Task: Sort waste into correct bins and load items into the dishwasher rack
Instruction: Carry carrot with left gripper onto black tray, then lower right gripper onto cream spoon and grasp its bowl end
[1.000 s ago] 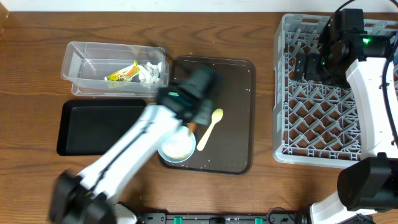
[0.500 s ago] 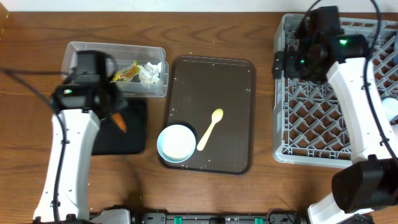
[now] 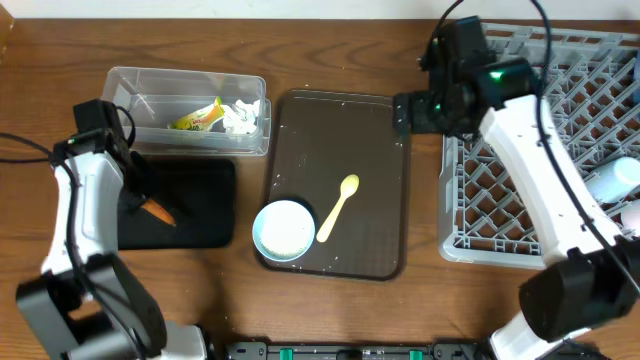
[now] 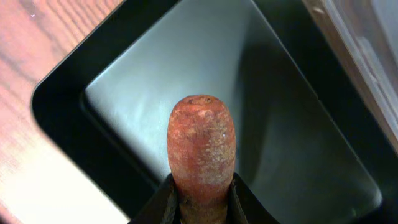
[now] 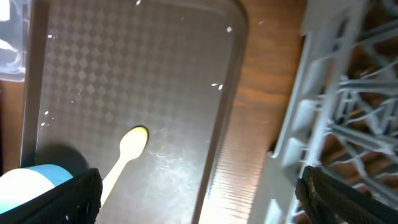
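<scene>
Carrot stick (image 4: 202, 146) first: it is pinched at its lower end by my left pincer (image 4: 202, 202), whose fingers press against it from both sides. Its blunt tip points out over the black tray (image 4: 155, 93). That tray lies directly beneath the pincer, so I judge this piece of waste to be a release away from binned.

Just beyond the left pincer, touching the tray's far edge, is the clear tub (image 3: 140, 100). It already holds the yellow-green wrapper (image 3: 195, 118) and the crumpled tissue (image 3: 240, 117), so that share of the sorting looks done.

Well off to the left pincer's right sits the brown serving tray (image 3: 350, 130). On it are the light blue bowl (image 3: 283, 230), with a white fill I take to be rice, and just beside it the pale yellow spoon (image 3: 338, 207). Both have yet to be dealt with.

My right pincer (image 5: 199, 199) hangs spread wide and empty over the serving tray's far right corner, with the spoon below and ahead of it. The dishwasher rack (image 3: 520, 200) is immediately to its right. Two pale cups (image 3: 610, 182) lie in the rack at its outer edge. I cannot make out the plate.

By my reckoning, the carrot drop, the rice, the bowl and the spoon remain.
</scene>
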Tool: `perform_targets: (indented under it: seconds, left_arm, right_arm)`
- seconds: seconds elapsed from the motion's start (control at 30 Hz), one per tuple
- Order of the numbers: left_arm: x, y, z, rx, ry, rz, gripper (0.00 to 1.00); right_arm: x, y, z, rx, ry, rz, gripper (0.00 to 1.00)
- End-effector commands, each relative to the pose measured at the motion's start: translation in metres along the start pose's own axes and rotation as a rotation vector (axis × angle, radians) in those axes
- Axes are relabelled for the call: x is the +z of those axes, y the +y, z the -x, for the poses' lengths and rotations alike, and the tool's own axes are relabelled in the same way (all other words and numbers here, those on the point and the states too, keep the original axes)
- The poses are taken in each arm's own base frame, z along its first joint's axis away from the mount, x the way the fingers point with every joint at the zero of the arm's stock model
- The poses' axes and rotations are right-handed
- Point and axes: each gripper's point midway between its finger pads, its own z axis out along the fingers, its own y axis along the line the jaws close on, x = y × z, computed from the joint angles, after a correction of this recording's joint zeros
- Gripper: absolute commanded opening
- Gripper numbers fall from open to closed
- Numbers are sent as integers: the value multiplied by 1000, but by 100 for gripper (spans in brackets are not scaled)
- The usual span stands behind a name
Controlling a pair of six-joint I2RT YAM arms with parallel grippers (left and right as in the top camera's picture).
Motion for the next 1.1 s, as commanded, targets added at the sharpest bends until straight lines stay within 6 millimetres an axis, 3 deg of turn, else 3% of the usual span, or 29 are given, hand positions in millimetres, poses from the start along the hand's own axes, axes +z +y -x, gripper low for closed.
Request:
perform_targets:
  seconds: [0.0,0.33,0.63,0.67,0.87,1.07]
  left_arm:
    - [19,8,3,-31,28,33,6]
    - [52,7,10,-43,47,52,8]
    - [53,4,15,-45,28,41,17]
    - [53,4,15,-45,28,41,24]
    - [53,4,14,-45,31,42,35]
    - [53,5,13,-44,38,46,39]
  right_arm:
    - [18,17,-10,18,54,10,99]
    - [71,57,-43,36,197,-12,99]
    - [124,79,-84,38,337,-70,99]
    - [129,82,-89,35,351,-77,99]
    - [151,98,-111,14,397,-99,99]
    - [164,101,-117,41,405,-112,99]
